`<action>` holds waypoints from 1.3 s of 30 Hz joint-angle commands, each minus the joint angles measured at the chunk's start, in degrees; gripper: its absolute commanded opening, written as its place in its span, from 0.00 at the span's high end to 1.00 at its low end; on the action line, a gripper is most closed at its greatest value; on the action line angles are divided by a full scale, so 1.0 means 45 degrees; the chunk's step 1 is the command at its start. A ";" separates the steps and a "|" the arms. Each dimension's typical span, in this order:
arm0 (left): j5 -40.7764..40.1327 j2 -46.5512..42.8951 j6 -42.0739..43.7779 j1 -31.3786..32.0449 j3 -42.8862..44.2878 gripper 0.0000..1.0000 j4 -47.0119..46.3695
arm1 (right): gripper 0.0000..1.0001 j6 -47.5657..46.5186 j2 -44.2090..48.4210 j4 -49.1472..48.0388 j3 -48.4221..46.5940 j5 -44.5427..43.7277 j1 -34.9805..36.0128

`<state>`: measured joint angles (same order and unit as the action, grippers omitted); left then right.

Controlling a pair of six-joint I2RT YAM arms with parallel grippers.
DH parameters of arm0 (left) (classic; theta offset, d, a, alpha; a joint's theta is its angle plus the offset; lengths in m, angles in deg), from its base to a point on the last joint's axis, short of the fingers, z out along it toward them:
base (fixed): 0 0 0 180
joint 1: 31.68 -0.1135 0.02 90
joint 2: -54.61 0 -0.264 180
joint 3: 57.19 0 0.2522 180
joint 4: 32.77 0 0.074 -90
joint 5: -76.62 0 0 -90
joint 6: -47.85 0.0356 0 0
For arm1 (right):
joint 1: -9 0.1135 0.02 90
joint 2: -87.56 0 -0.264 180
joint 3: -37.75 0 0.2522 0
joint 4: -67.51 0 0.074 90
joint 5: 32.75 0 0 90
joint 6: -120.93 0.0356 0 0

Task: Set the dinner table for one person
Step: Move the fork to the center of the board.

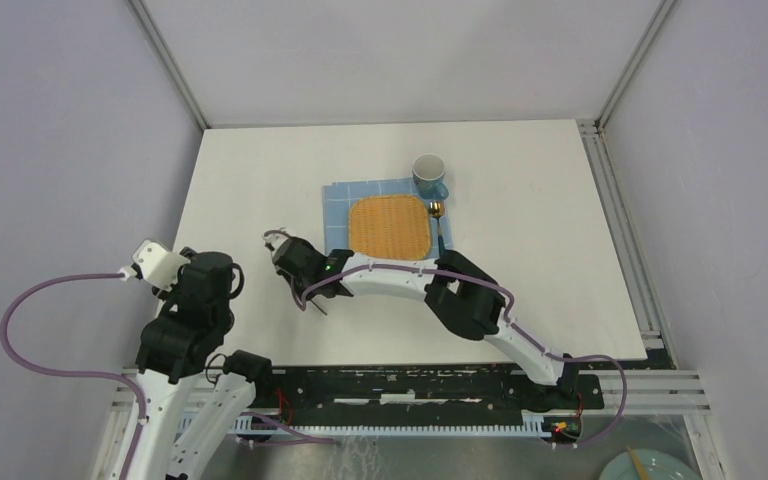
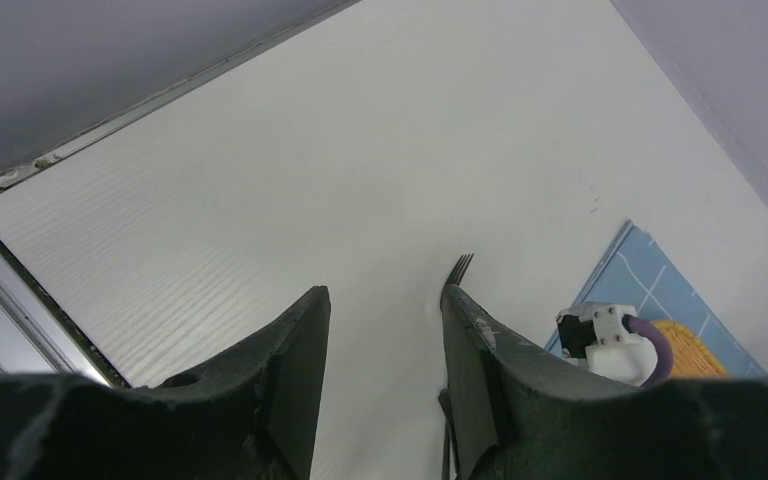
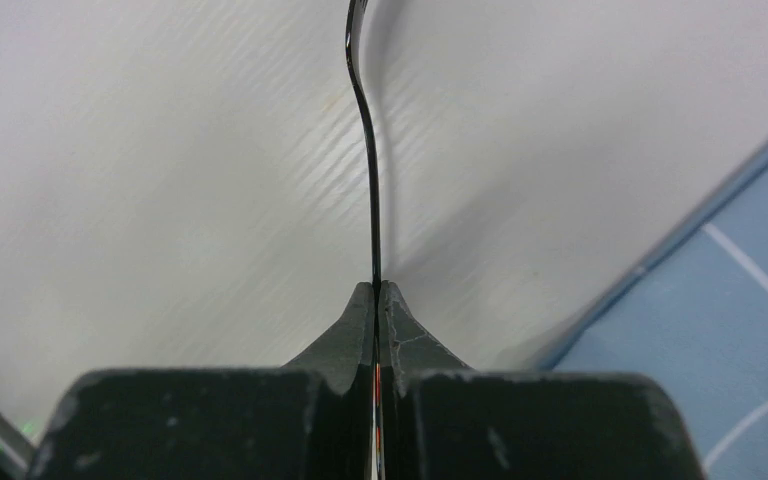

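Note:
My right gripper (image 3: 377,290) is shut on a thin metal fork (image 3: 368,150), seen edge-on and reaching away from the jaws low over the white dinner table (image 1: 250,180). In the top view this gripper (image 1: 285,250) is just left of the blue checked cloth (image 1: 338,193). The cloth carries an orange woven mat (image 1: 390,225), with a blue cup (image 1: 429,174) at its far right corner and a gold spoon (image 1: 438,212) beside the mat. My left gripper (image 2: 385,300) is open and empty, and the fork's tines (image 2: 463,266) show past its right finger. It sits near the table's near-left corner (image 1: 215,275).
The right arm (image 1: 460,290) stretches across the near middle of the table. Metal frame rails (image 1: 615,200) edge the table on the right and at the front. The cloth's corner (image 3: 720,330) lies right of the right gripper. A light plate (image 1: 650,470) sits off the table at bottom right.

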<state>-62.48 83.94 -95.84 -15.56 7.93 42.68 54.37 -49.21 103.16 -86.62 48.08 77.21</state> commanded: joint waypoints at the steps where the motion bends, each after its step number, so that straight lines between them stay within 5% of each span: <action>1: -0.0051 -0.0072 0.0277 -0.0044 0.0274 0.47 -0.0036 | 1.00 0.0475 -0.0055 -0.0346 -0.0674 -0.1513 -0.0326; 23: 0.0052 0.0008 0.0369 -0.0039 0.0287 0.47 -0.0098 | 1.00 0.1109 -0.1392 -0.0056 -0.2465 -0.2441 -0.1079; 30: 0.0033 0.0064 0.0369 -0.0037 0.0248 0.47 -0.0209 | 0.67 0.0837 -0.0588 -0.0844 -0.1406 -0.2530 -0.1076; 39: -0.0002 0.0200 0.0320 -0.0029 0.0229 0.47 -0.0370 | 0.62 -0.0068 0.1208 -0.1551 0.0012 -0.2900 -0.1088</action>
<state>-61.27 84.20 -95.84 -15.54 7.93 42.64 56.53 -51.53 99.79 -88.44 37.50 72.57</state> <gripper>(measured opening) 0.528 0.379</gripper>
